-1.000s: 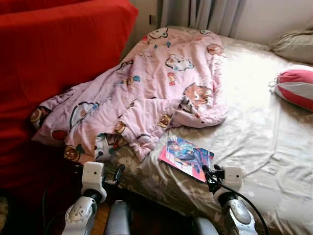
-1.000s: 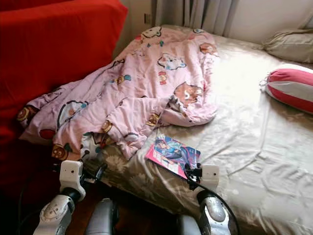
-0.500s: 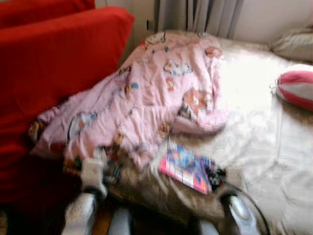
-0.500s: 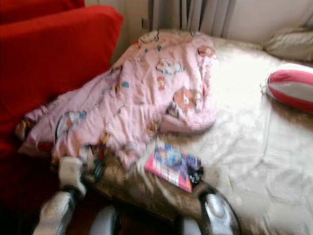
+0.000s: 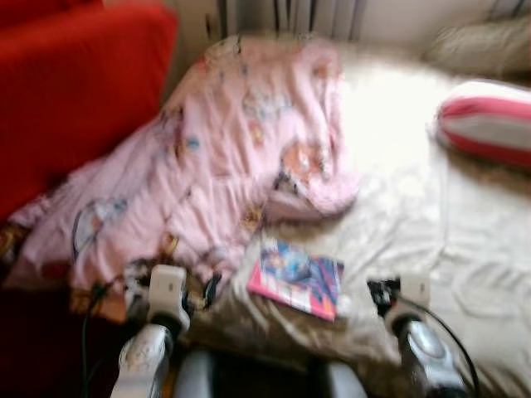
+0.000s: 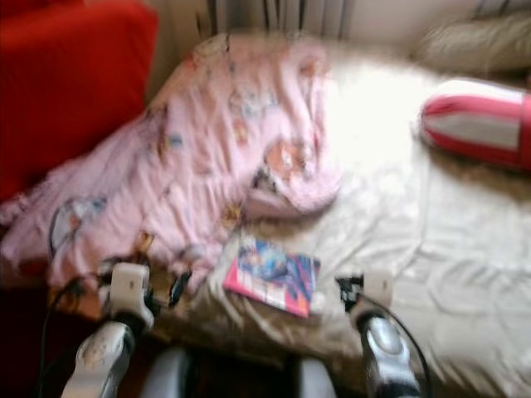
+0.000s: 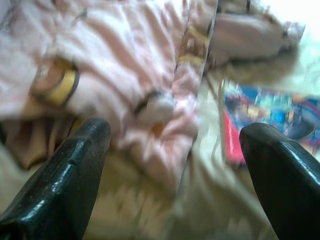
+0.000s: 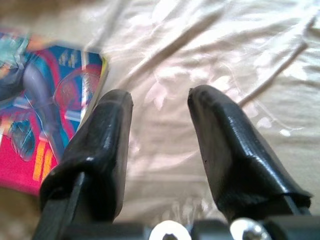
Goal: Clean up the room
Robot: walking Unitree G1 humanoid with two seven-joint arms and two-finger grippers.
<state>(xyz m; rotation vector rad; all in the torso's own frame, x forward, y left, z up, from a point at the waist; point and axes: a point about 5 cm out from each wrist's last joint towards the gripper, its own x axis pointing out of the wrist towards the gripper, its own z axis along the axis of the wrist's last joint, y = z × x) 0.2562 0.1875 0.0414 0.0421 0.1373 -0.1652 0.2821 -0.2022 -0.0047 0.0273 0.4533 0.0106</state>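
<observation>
So the comic book (image 5: pixel 297 282) is lying flat on the bed (image 5: pixel 431 215), just off the corner of the pink blanket (image 5: pixel 207 174), long side running across in front of the robot. Right gripper (image 8: pixel 160 145) is closer, book's just to its left, fingers a bit apart, empty. Left gripper (image 7: pixel 175 165) is spread wide over the blanket edge. Compared to a second ago the whole view's swung and gone blurry, so the camera moved, not the stuff.
</observation>
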